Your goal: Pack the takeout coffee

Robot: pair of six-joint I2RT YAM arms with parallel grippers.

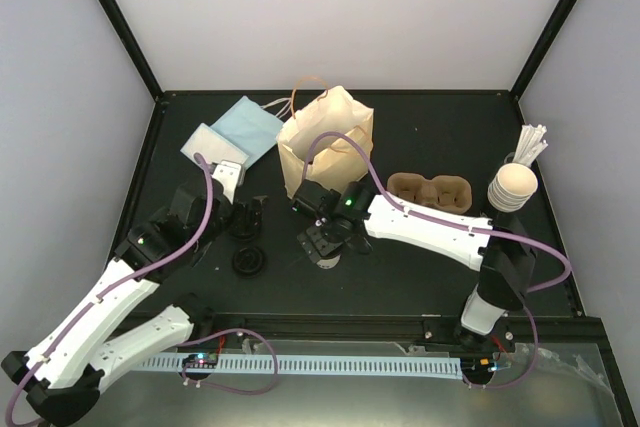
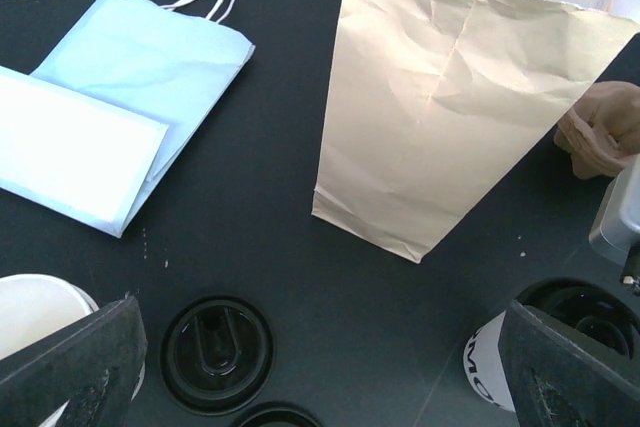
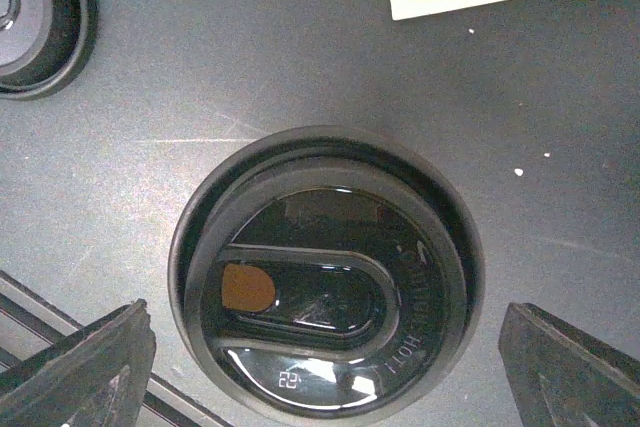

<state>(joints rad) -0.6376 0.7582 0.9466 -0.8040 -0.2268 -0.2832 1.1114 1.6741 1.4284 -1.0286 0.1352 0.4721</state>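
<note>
1. Top external view: the right pincer (image 1: 322, 243) hangs spread above the takeout coffee (image 1: 327, 260). The coffee stands on the dark surface (image 1: 420, 267) just in front of the beige paper bag (image 1: 325, 142). The left pincer (image 1: 245, 219) is near a loose black lid (image 1: 249, 261).
2. Left wrist view: the left pincer (image 2: 320, 377) is released, with nothing between its fingers. The takeout coffee (image 2: 490, 372) stands at lower right and an open white cup (image 2: 40, 312) at lower left.
3. Right wrist view: the takeout coffee (image 3: 325, 277), capped in black, sits between the right pincer's (image 3: 325, 372) wide-apart fingers, touching neither.
</note>
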